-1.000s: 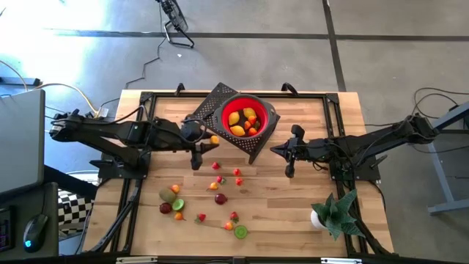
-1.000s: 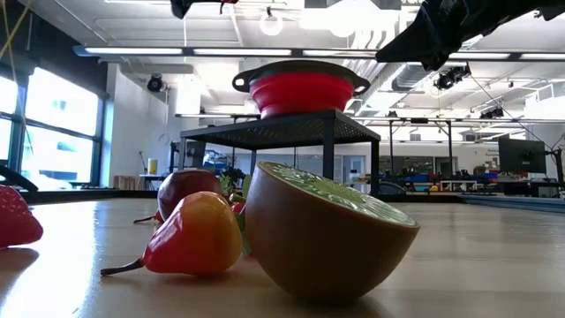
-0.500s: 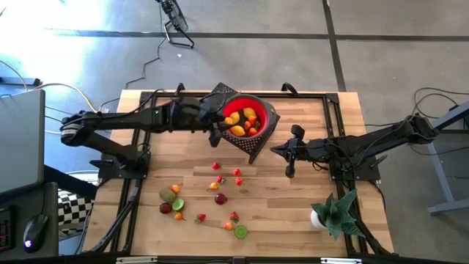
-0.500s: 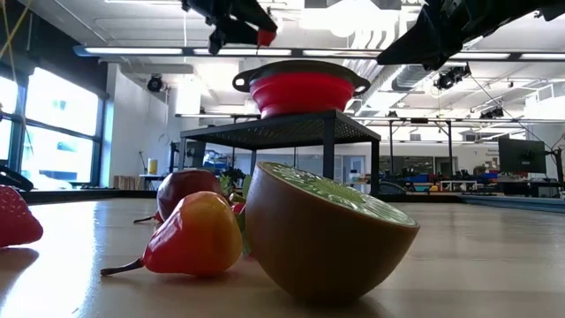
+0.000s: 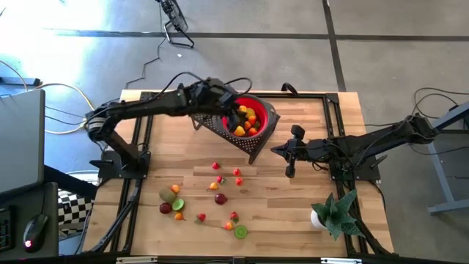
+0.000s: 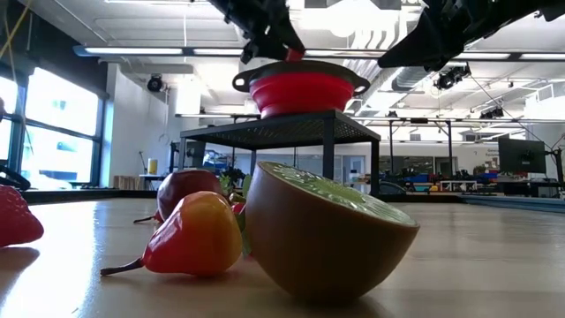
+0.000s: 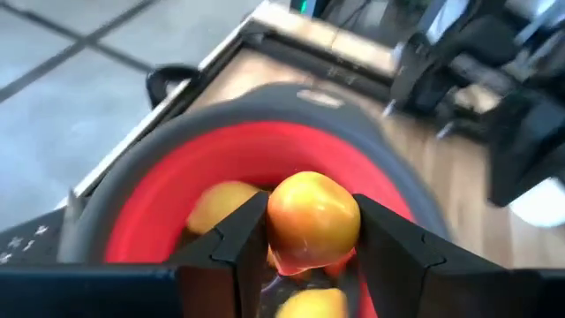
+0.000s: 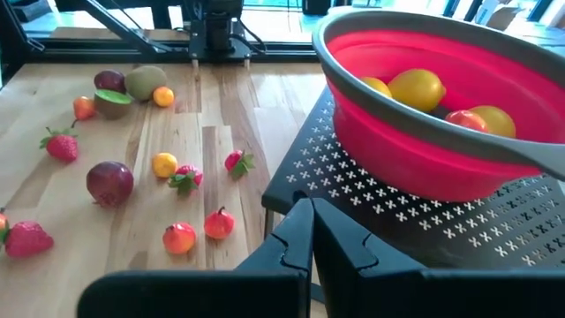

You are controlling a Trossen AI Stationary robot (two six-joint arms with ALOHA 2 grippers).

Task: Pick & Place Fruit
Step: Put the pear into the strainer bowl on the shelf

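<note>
Left fingers [image 7: 311,243] gripped an orange fruit [image 7: 312,218] over the bowl [image 5: 271,117]; dropped near its nine o'clock rim, it could bounce out. Right fingers [image 5: 289,155] were shut, empty.

Left gripper [image 5: 236,114] covers part of the red bowl [image 5: 258,110] in high view, so fruit under it can't be counted. Left wrist view: the held orange-yellow fruit [image 7: 312,218] hides the middle of bowl's inside; the fruit below it is cut off by pic edge. Low view: kiwi half [image 6: 328,231] blocks the bench behind it and part of the stand [image 6: 281,132]; strawberry [image 6: 18,216] cut off at edge. Fruits near front edge of bench [image 5: 293,220] too small to tell kinds in high view.
</note>
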